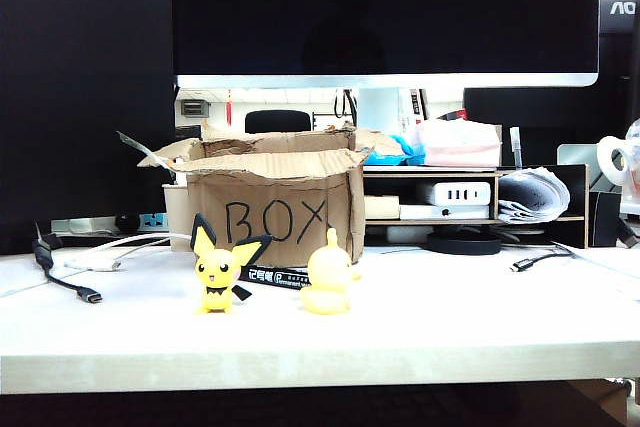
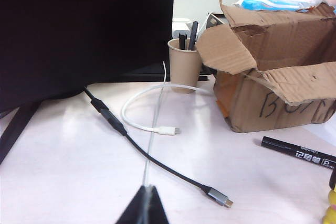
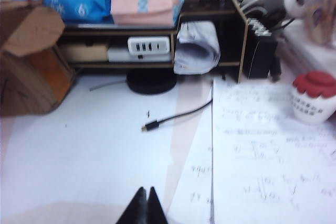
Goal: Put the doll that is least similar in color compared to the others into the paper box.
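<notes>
Brown corrugated cardboard, ragged at the flaps, makes up the paper box (image 1: 270, 202) at the middle of the white table (image 1: 450, 317), "BOX" inked on its near face. The white doll shows in no view; whether it is inside the box I cannot tell. Just in front stand a yellow black-eared mouse figure (image 1: 220, 269) and, right of it, a plain yellow duck figure (image 1: 328, 275), with a black marker (image 1: 275, 275) lying between them. The left gripper (image 2: 145, 195) hangs pinched together over the left cables, empty. The right gripper (image 3: 146, 196) is likewise closed and empty, above bare table beside written papers (image 3: 268, 156).

Two yellow dolls (image 1: 222, 269), one paper box (image 1: 270, 209)
</notes>
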Robot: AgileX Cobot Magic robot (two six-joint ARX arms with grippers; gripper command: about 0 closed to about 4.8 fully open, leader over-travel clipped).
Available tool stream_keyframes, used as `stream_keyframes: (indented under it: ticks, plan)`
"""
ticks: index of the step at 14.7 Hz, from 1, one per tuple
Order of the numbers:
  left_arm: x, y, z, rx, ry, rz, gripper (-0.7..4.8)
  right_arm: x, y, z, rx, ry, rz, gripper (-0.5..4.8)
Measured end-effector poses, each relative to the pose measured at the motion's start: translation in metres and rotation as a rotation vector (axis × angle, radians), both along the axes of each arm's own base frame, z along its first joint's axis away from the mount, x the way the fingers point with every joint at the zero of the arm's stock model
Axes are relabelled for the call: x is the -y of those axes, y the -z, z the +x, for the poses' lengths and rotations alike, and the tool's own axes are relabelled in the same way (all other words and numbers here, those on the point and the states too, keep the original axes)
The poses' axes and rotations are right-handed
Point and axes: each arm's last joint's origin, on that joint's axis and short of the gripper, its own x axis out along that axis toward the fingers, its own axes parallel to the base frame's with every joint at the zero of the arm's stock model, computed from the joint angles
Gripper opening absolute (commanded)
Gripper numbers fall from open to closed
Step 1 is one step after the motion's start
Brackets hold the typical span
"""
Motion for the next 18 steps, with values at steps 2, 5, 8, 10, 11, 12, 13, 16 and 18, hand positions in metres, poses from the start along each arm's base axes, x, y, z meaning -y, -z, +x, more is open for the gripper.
stream_keyframes:
  ticks: [2, 5, 8, 10, 11, 12, 13, 16, 18]
  plan:
    - [0.000, 0.000, 0.000, 0.000, 0.000, 0.000, -0.05, 0.005, 0.001, 0.001, 0.002, 0.030, 0.004, -0.05]
    - [0.000, 0.000, 0.000, 0.000, 0.000, 0.000, -0.05, 0.011, 0.001, 0.001, 0.002, 0.093, 0.004, -0.05]
    - [0.000, 0.000, 0.000, 0.000, 0.000, 0.000, -0.05, 0.013, 0.007, 0.004, 0.009, 0.101, 0.007, -0.05]
    - [0.000, 0.000, 0.000, 0.000, 0.000, 0.000, -0.05, 0.012, 0.017, 0.007, 0.002, 0.068, 0.022, -0.05]
    - [0.000, 0.000, 0.000, 0.000, 0.000, 0.000, -0.05, 0.012, 0.021, 0.008, 0.003, 0.061, 0.027, -0.05]
    - [0.000, 0.000, 0.000, 0.000, 0.000, 0.000, -0.05, 0.012, 0.021, 0.008, 0.006, 0.060, 0.029, -0.05]
    - [0.000, 0.000, 0.000, 0.000, 0.000, 0.000, -0.05, 0.011, 0.019, 0.008, 0.031, 0.059, 0.030, -0.05]
    - [0.000, 0.000, 0.000, 0.000, 0.000, 0.000, -0.05, 0.008, 0.017, 0.008, 0.061, 0.047, 0.030, -0.05]
    - [0.000, 0.000, 0.000, 0.000, 0.000, 0.000, -0.05, 0.007, 0.017, 0.008, 0.065, 0.055, 0.030, -0.05]
